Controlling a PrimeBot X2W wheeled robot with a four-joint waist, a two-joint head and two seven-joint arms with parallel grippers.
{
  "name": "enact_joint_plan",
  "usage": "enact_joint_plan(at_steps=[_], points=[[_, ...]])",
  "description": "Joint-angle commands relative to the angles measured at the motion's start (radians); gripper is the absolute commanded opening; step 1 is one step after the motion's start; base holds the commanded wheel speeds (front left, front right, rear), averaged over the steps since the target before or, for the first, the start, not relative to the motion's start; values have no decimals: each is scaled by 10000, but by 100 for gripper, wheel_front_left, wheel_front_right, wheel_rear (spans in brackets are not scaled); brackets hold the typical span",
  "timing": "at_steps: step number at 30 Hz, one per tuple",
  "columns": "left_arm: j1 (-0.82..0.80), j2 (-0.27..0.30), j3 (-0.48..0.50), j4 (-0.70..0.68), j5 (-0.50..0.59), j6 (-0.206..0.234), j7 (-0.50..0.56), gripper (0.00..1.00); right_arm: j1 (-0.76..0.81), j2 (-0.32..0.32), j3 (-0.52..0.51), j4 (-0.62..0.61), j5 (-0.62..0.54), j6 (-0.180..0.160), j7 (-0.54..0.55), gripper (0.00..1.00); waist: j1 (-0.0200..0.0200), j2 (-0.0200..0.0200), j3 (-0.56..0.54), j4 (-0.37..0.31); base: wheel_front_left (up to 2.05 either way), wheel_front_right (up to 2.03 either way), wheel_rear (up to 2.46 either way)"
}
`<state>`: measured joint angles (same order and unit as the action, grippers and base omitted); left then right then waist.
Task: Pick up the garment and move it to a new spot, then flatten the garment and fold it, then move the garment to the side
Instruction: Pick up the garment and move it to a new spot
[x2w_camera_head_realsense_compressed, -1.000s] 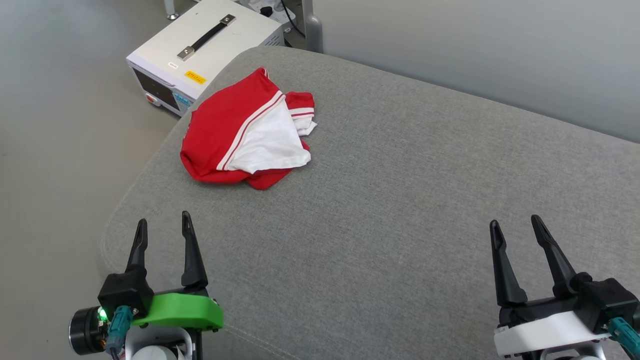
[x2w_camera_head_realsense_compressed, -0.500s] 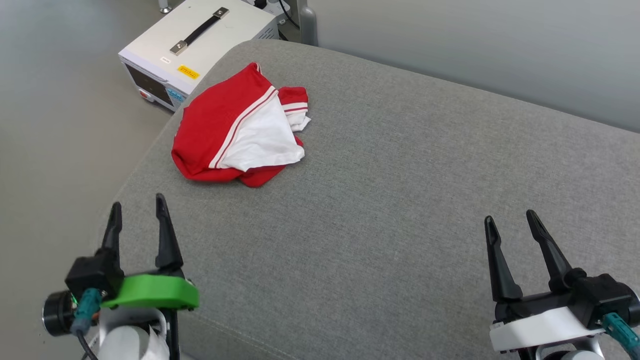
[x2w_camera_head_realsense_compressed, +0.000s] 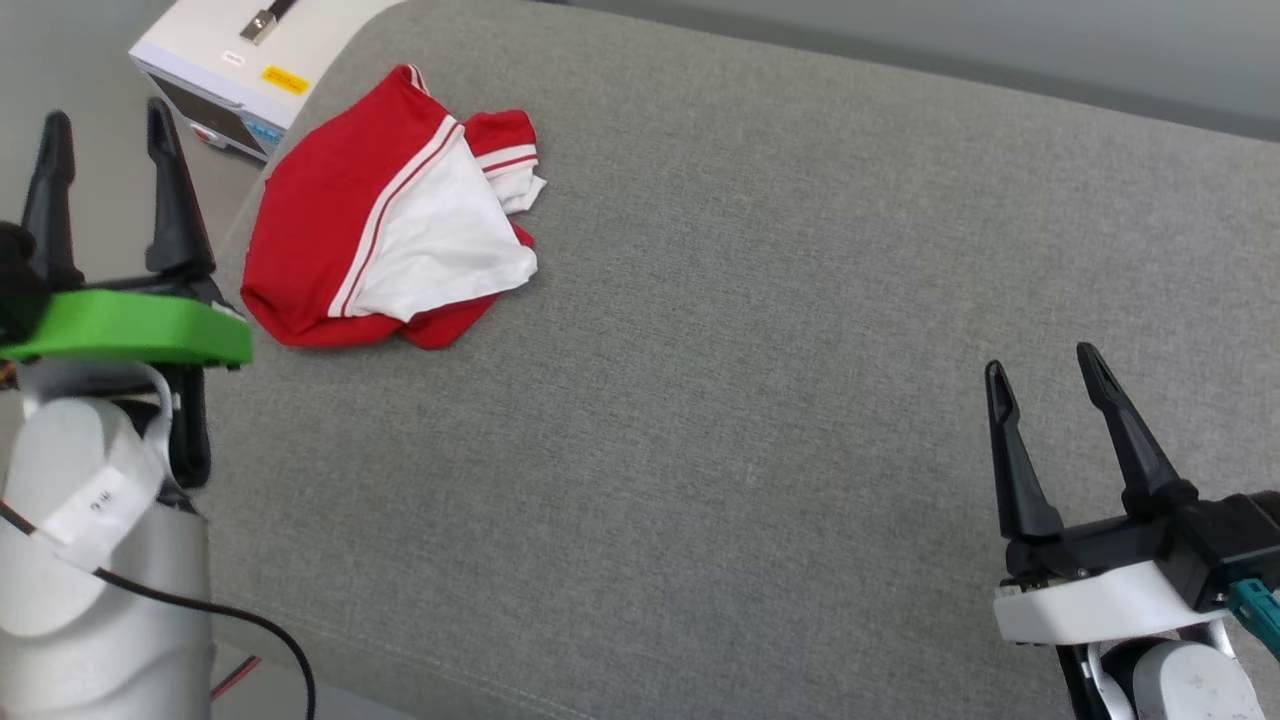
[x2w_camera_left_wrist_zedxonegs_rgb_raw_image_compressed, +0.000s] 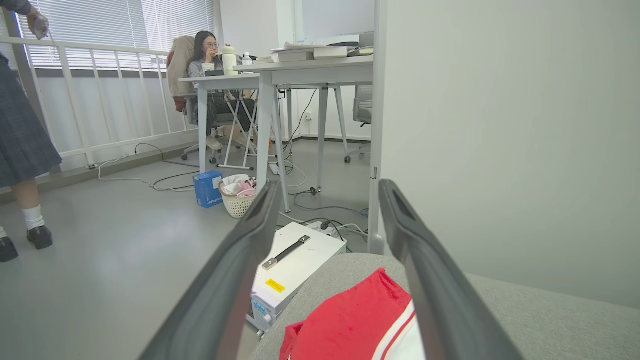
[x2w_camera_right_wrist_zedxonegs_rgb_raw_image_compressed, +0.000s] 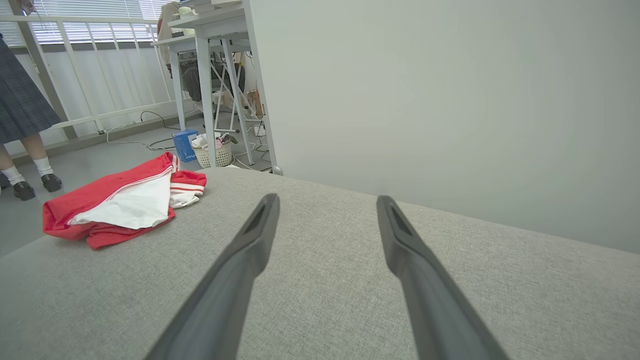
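We've got the garment bunched up by the far left corner of the grey cushion, lying ahead and just right of our left gripper. Both sets of fingers are spread wide and holding nothing. Our right gripper sits well apart toward the near right edge, so left's closer.

Shirt: 1. Pincers: 2 – left pincer, right pincer. Fingers: 4. Grey cushion: 1. White case: 1. Basket: 1. Blue box: 1. People: 2 – seated person, standing person. Black shoes: 2.
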<state>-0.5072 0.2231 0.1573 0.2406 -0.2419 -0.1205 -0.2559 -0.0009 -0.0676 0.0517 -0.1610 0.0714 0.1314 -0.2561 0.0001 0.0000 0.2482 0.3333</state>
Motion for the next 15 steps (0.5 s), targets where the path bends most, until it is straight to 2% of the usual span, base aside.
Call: enact_joint_plan(at_steps=[1, 5, 6, 7, 9, 15], points=[[-489, 274, -117, 259, -192, -61, -4, 100, -272, -83, 27, -97, -124, -7, -57, 100, -1, 0, 746, -437, 0, 0, 0], [-1654, 1109, -915, 1027, -732, -94, 609, 100, -588, -368, 242, -215, -181, -7, -57, 100, -1, 0, 1216, -595, 0, 0, 0], [-2320, 1694, -1715, 1449, -1491, -97, 1357, 100, -757, -556, 309, -265, -198, -7, -57, 100, -1, 0, 1449, -693, 0, 0, 0], [-2614, 1985, -2077, 1612, -1826, -98, 1727, 100, -826, -627, 327, -286, -200, -7, -57, 100, -1, 0, 1534, -746, 0, 0, 0], [-2952, 2350, -2605, 1856, -2327, -99, 2449, 100, -907, -705, 350, -311, -202, -7, -57, 100, -1, 0, 1624, -822, 0, 0, 0], [-3775, 3410, -4310, 2317, -4112, -100, 5485, 100, -1056, -916, 446, -368, -210, -7, -57, 100, -1, 0, 1910, -1059, 0, 0, 0]])
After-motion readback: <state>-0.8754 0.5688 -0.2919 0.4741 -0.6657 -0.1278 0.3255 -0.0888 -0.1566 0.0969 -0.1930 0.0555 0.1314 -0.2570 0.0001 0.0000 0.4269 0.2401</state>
